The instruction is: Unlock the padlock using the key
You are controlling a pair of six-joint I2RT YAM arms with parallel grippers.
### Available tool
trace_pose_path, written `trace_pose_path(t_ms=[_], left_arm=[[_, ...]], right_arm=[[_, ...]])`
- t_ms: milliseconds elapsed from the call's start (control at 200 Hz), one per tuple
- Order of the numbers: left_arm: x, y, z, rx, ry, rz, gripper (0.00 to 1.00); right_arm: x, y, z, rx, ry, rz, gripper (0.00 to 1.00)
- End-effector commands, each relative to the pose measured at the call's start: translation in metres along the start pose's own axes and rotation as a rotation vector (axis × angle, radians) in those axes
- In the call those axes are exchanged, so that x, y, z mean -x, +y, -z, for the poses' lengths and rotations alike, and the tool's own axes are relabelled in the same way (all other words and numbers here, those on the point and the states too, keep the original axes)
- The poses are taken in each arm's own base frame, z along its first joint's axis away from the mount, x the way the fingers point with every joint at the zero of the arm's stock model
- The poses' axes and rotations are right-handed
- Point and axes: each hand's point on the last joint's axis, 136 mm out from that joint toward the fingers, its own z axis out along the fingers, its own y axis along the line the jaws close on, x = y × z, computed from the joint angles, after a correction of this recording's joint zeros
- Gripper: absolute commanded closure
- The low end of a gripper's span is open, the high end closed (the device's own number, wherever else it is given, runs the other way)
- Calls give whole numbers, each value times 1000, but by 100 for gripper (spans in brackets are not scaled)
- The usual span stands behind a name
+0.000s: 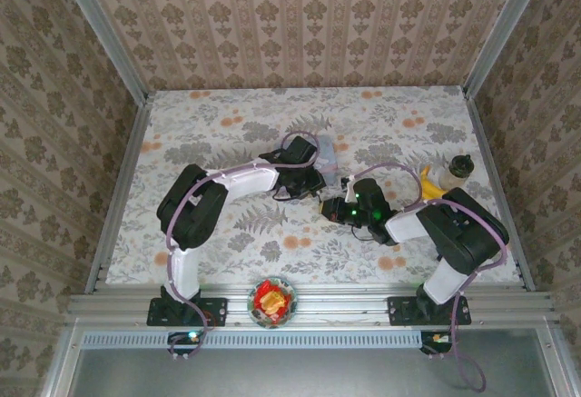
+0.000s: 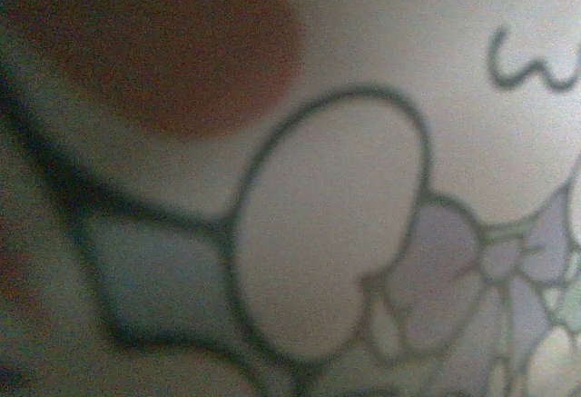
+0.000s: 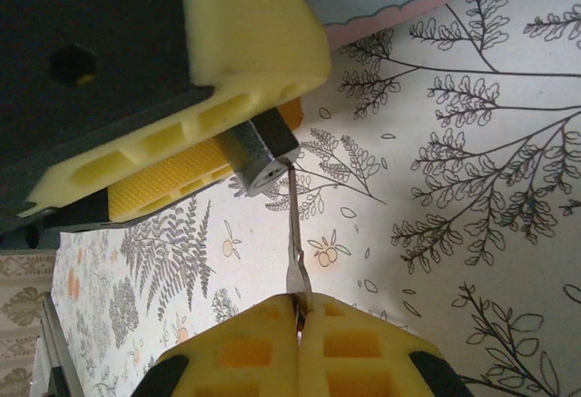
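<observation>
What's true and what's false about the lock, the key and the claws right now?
1. The right claw pinches the key. True.
2. The padlock lies loose on the table. False: the left claw holds it.
3. The key's tip is at the padlock's keyhole. True.
4. The right claw is open. False: it is shut on the key.
5. The bowl sits by the far wall. False: it sits at the near edge.
</observation>
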Motion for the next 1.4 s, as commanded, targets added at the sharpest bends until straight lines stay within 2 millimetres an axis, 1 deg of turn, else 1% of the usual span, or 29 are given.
trace_pose_path(t_ms=[0, 270, 470, 620, 910, 1010, 1110, 1175, 1290, 1395], left_arm=[[-52, -8, -6, -17, 197, 55, 77], [-60, -11, -10, -25, 237, 70, 78], [-65, -11, -7, -22, 256, 49, 78], [-65, -9, -4, -19, 258, 38, 78], [-66, -9, 0, -20, 265, 27, 79], [-65, -9, 0, -21, 261, 29, 79], [-65, -9, -3, -27, 265, 48, 79], [-64, -8, -4, -36, 263, 66, 80], [-57, -3, -2, -34, 235, 85, 79], [-49, 1, 3, -30, 198, 93, 79]], right_arm=[[44, 35, 0, 104, -175, 61, 100], [54, 28, 4, 38, -218, 78, 100], [60, 28, 6, -6, -190, 135, 100], [63, 30, 11, -12, -169, 172, 100], [68, 18, 22, -41, -145, 189, 100], [71, 20, 22, -28, -143, 189, 100], [69, 23, 18, 4, -128, 178, 100], [67, 21, 17, 4, -121, 167, 100], [58, 7, 22, -53, -103, 148, 100], [40, -8, 32, -124, -44, 139, 100]])
